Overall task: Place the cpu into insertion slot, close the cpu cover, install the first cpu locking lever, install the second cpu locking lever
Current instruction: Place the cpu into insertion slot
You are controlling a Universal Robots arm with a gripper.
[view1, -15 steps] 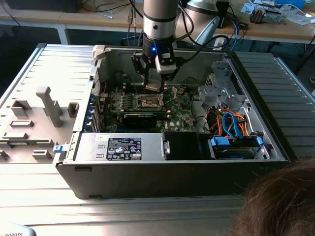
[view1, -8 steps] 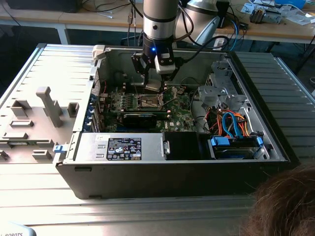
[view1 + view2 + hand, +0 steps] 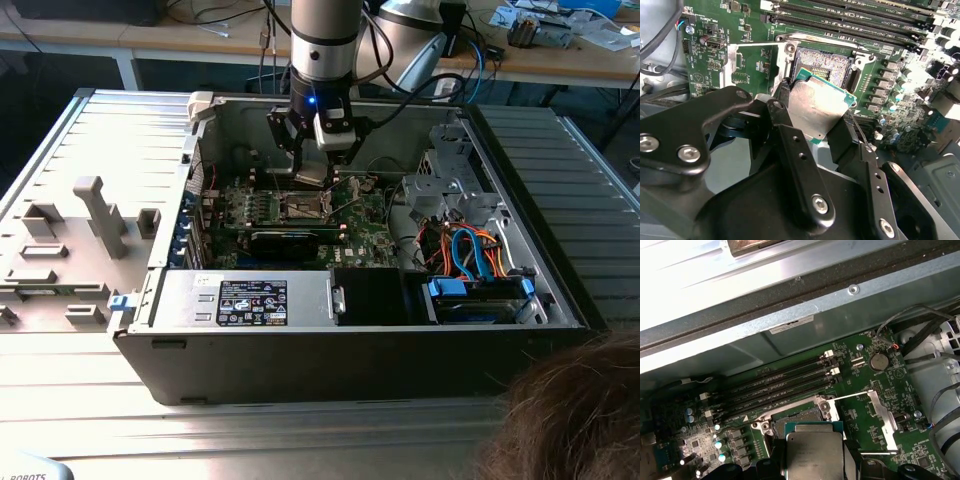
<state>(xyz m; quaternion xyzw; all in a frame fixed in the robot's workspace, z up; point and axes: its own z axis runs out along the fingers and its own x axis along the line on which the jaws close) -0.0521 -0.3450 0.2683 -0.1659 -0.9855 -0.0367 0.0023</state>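
Observation:
My gripper (image 3: 311, 172) hangs inside the open computer case, shut on the cpu (image 3: 816, 107), a flat square chip with a dull silver top and a green edge. The black fingers (image 3: 790, 135) clamp two opposite sides of the cpu (image 3: 815, 455). It is held tilted just above and beside the insertion slot (image 3: 827, 62), the dark square socket on the green motherboard (image 3: 365, 225), and does not sit in it. The cpu cover (image 3: 757, 62), a thin silvery frame, lies swung open next to the insertion slot (image 3: 797, 416). A thin locking lever (image 3: 852, 395) stands raised by the cpu cover (image 3: 885, 415).
Narrow memory slots (image 3: 785, 380) run along one side of the socket. A long black card (image 3: 290, 238), a power supply (image 3: 250, 300), a drive cage (image 3: 450, 180) and coloured cables (image 3: 465, 250) crowd the case. Grey fixture blocks (image 3: 95, 215) lie at the exterior view's left. A person's hair (image 3: 575, 410) shows at its right.

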